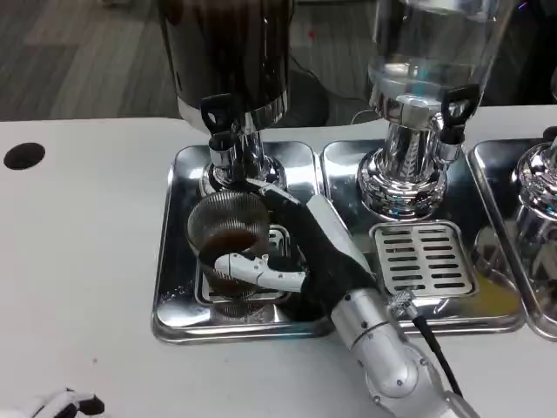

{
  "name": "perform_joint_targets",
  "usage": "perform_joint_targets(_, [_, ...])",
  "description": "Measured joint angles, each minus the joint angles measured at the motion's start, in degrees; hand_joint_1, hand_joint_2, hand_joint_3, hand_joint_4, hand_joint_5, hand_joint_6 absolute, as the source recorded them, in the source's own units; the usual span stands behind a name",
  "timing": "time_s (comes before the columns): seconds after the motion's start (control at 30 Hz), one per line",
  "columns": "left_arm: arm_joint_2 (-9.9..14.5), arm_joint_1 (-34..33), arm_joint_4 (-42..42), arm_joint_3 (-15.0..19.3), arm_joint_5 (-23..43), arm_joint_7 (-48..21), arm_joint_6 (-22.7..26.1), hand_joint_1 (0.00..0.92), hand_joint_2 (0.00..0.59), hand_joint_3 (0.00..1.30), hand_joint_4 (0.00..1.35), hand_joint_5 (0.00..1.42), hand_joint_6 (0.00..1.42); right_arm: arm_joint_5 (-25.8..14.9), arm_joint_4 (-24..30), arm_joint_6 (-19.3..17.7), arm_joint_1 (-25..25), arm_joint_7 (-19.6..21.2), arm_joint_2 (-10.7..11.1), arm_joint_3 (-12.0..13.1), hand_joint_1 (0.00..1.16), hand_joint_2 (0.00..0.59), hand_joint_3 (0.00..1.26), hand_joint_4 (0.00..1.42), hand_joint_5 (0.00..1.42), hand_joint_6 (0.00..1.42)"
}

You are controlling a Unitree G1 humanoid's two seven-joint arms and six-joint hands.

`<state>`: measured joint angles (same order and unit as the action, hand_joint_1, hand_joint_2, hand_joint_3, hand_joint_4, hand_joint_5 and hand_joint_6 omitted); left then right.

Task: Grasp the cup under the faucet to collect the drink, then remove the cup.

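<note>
now r hand (318,252) fingers (252,267) grip cup (228,231) under faucet (222,131); l hand (65,405) prob. open.

I'm looking down at a white table (78,287) with a black round hole (23,156) near its left edge. Toward the back edge, three shiny metal drip trays sit side by side on it: a left tray (171,296), a middle tray (348,165) and a right tray (489,178) at the table's right edge.
</note>
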<state>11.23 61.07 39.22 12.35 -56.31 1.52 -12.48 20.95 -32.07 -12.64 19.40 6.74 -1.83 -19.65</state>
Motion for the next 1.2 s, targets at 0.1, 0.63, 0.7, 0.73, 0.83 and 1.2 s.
perform_joint_targets(0.1, [0.02,0.00,0.00,0.11,0.01,0.00,0.14,0.000,0.129,0.39,0.26,0.31,0.46,-0.02,-0.31,-0.35,0.09,-0.62,0.11,-0.02,0.57,0.086,0.19,0.21,0.26,0.01])
perform_joint_targets(0.63, [0.10,0.00,0.00,0.36,1.33,-0.01,0.26,0.000,0.130,0.39,0.27,0.31,0.46,0.59,-0.94,-1.68,0.25,-1.20,0.20,-0.38,0.71,0.053,0.19,0.23,0.31,0.06])
perform_joint_targets(0.7, [0.11,0.00,0.00,0.43,1.48,-0.01,0.26,0.000,0.130,0.39,0.27,0.31,0.46,1.18,-0.93,-1.68,0.25,-0.91,0.20,-0.50,0.71,0.049,0.21,0.25,0.33,0.06])
perform_joint_targets(0.73, [0.12,0.00,0.00,0.48,1.56,-0.01,0.26,0.000,0.130,0.39,0.27,0.31,0.46,1.39,-0.93,-1.68,0.25,-0.67,0.19,-0.56,0.72,0.049,0.22,0.26,0.33,0.06])
perform_joint_targets(0.83, [0.15,0.01,0.00,0.54,1.61,-0.01,0.26,0.000,0.130,0.39,0.27,0.31,0.46,1.97,-0.75,-1.68,0.24,0.02,0.18,-0.71,0.71,0.066,0.24,0.29,0.34,0.08])
perform_joint_targets(1.2, [0.32,0.21,0.00,0.91,1.83,-0.01,0.26,0.000,0.132,0.40,0.27,0.32,0.46,2.54,0.58,-1.08,-0.27,2.20,-0.30,-1.03,0.70,0.072,0.32,0.36,0.38,0.10])
